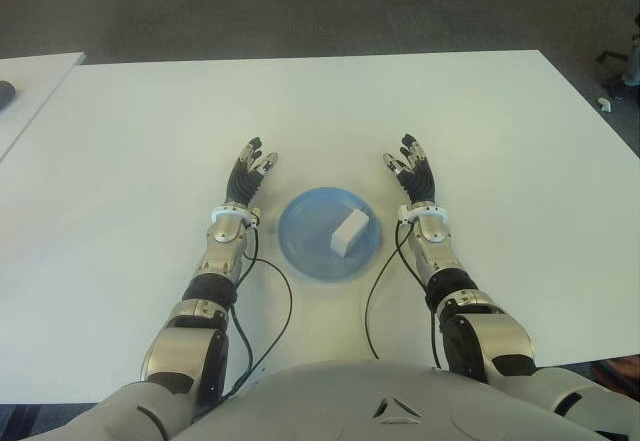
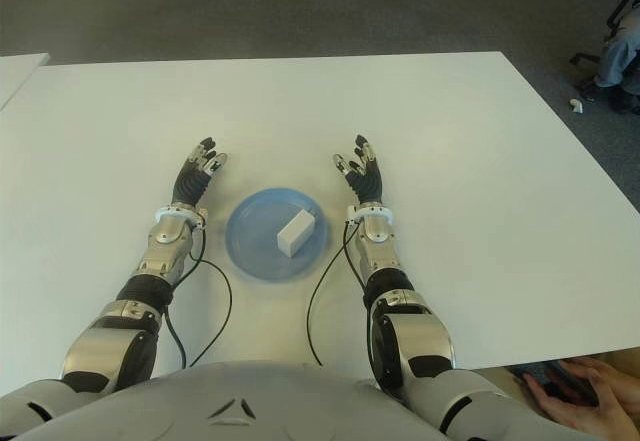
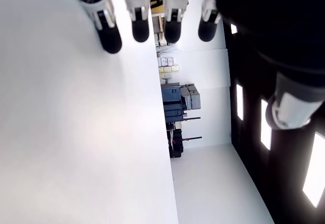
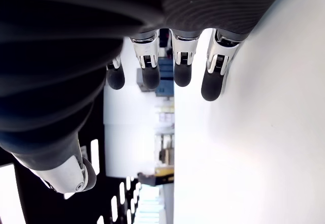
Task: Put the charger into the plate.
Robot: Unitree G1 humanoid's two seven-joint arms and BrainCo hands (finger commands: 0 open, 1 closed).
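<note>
The small white rectangular charger block (image 1: pixel 350 232) was seen lying inside the round blue plate (image 1: pixel 300 246), slightly toward the plate's 2 o'clock side and set at a slant, with its long axis running from 7 to 1 o'clock. The plate was placed on the wide white table (image 1: pixel 120 161), directly ahead of the robot's torso and between its two forearms.

The left hand (image 1: pixel 249 173) was shown at the plate's 10 o'clock, just beside the rim but apart from it, fingers stretched out and loosely spread, with nothing held. In the left wrist view the dark fingertips (image 3: pixel 140 28) were seen extended over bare tabletop. The right hand (image 1: pixel 412 171) was shown at the plate's 2 o'clock, likewise near the rim without touching it, fingers straight and slack, empty. Its own wrist view showed the fingertips (image 4: pixel 183 74) extended in a row above the table; whether either palm actually touched the surface could not be settled from these angles.

Thin black cables (image 1: pixel 283 291) were seen trailing from both wrists back toward the body, curving along either side of the plate.
</note>
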